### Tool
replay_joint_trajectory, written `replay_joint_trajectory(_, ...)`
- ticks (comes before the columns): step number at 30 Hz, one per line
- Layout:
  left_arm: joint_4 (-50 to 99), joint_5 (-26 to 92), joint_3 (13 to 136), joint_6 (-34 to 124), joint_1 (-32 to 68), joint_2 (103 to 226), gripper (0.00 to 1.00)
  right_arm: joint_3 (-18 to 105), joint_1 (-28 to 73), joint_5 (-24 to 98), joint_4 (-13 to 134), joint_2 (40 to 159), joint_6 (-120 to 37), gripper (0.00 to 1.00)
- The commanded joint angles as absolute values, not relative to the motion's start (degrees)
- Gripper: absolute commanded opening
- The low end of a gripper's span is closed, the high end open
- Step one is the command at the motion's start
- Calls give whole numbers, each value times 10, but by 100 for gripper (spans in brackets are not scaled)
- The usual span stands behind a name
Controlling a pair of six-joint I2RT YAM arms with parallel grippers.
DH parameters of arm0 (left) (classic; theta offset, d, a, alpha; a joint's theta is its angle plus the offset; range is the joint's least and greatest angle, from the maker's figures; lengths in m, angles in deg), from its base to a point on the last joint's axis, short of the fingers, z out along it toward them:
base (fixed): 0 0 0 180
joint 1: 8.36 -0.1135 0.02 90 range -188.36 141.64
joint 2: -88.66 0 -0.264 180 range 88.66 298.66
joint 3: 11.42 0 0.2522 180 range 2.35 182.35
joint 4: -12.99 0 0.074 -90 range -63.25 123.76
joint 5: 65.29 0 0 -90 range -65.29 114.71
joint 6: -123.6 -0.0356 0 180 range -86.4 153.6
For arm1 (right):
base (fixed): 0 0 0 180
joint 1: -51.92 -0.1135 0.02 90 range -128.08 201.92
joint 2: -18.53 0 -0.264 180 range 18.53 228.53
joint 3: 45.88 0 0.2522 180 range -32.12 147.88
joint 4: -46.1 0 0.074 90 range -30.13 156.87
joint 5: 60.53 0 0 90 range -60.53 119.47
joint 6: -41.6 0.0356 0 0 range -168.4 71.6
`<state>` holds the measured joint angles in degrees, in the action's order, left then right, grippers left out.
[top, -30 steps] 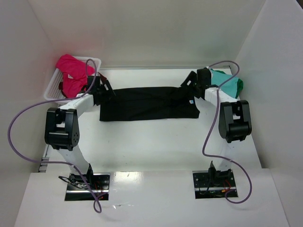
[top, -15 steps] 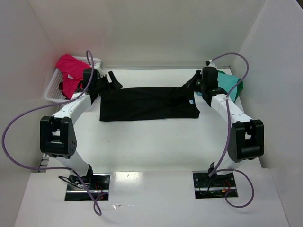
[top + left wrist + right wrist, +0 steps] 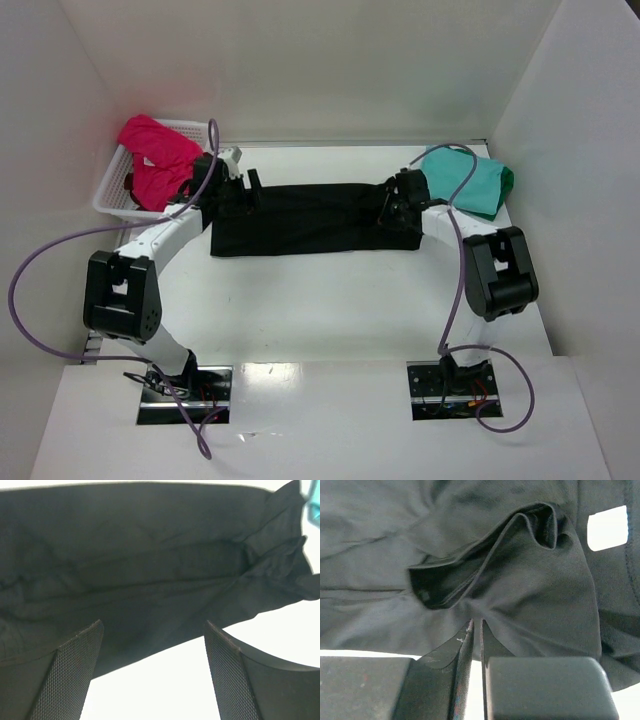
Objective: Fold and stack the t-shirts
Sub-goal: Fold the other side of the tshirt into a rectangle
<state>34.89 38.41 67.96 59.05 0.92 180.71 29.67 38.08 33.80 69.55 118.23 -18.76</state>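
Seen from above, the black t-shirt (image 3: 310, 220) lies spread as a long strip across the far half of the tabletop (image 3: 330, 300), with an arm at each end. The left tool (image 3: 245, 190) sits over the shirt's left end and the right tool (image 3: 392, 208) over its right end. At that size, the top view does not show how either pair of jaws stands.

The wrist views show this. On the left wrist camera the two fingers (image 3: 75, 675) stand wide apart over the shirt's near hem with nothing between them; whether their tips touch the cloth cannot be told. On the right wrist camera the fingers (image 3: 462, 680) are pressed together short of a raised pucker of black cloth, so the tool is not clamped on the shirt.

Only the top view shows the rest. A magenta-pink t-shirt (image 3: 155, 150) is heaped in the white basket (image 3: 108, 190) at far left. A teal t-shirt (image 3: 468, 185) lies folded at far right, with a green t-shirt (image 3: 507, 180) showing only as an edge beneath it. The right arm hides part of the black shirt's right end.
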Motion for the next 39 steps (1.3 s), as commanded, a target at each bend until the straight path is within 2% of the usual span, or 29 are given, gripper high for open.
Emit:
replay_joint_trajectory(1,344,389,675,581,8,1804,89,340,383,333,686,1238,-202,14)
replay_joint_trajectory(11,349,389,676,581,8,1837,89,432,383,339,680,1336,-202,14)
replay_joint_trajectory(20,355,396,676,581,8,1863,89,566,383,361,708,1406,-197,17)
replay_joint_trajectory(27,371,371,680,576,8,1864,89,577,383,351,705,1426,-197,21)
replay_joint_trajectory(31,393,352,703,566,8,1860,91,575,383,324,705,1447,-211,21)
replay_joint_trajectory(35,395,344,710,519,8,1833,100,586,383,322,702,1454,-216,22)
replay_joint_trajectory(39,384,333,724,440,8,1808,100,610,383,312,700,1454,-216,27)
